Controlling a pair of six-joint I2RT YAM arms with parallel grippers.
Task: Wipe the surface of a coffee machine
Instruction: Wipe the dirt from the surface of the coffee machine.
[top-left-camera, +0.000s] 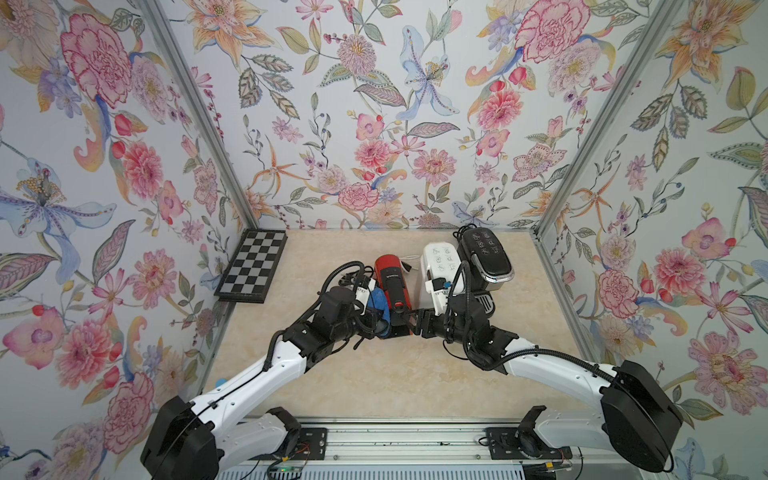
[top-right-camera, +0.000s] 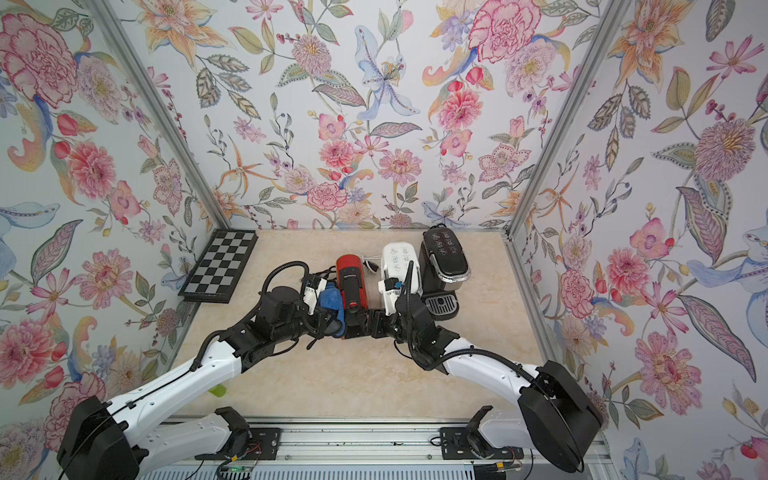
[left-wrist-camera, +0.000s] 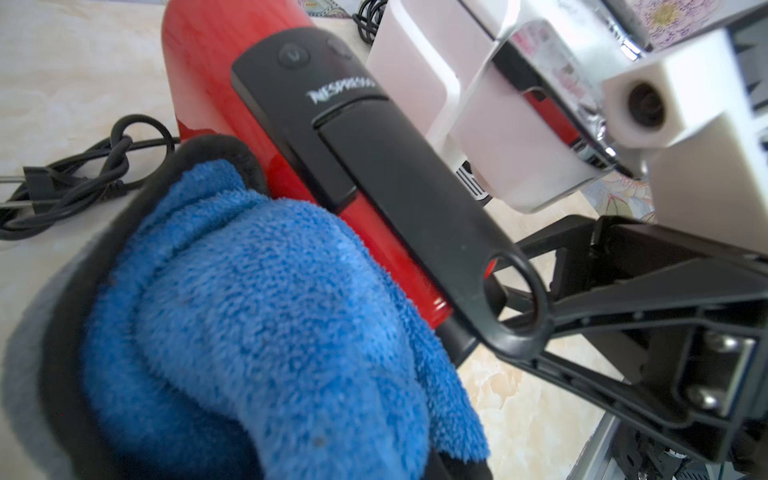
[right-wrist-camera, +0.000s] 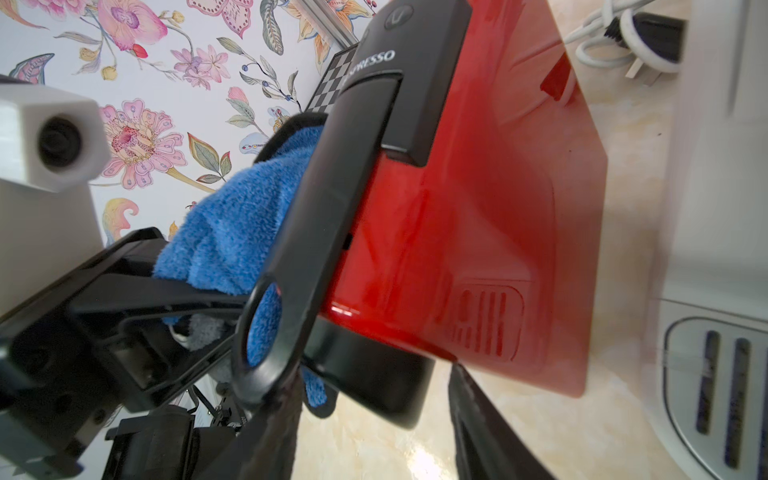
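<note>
The bench (top-left-camera: 374, 382) holds three coffee machines in a row toward the far wall: the black machine (top-left-camera: 486, 257) on the right, the white machine (top-left-camera: 436, 266) just beside it, and the red machine (top-left-camera: 392, 278) in the middle of the bench. A chessboard (top-left-camera: 253, 266) sits at the far left, out of the way. I think the red machine is the one to clean, since both arms meet at it. The blue cloth (top-left-camera: 379, 305) is bunched up and pressed on its left side, so it can rub there. The left fingers (top-left-camera: 376, 324) are shut tight on the cloth so it will not slip. The right fingers (top-left-camera: 409, 323) are about half open, one on each side of the machine's black near end, but are not pinching it yet. A pinch there would likely stop the machine sliding when the cloth pushes.
</note>
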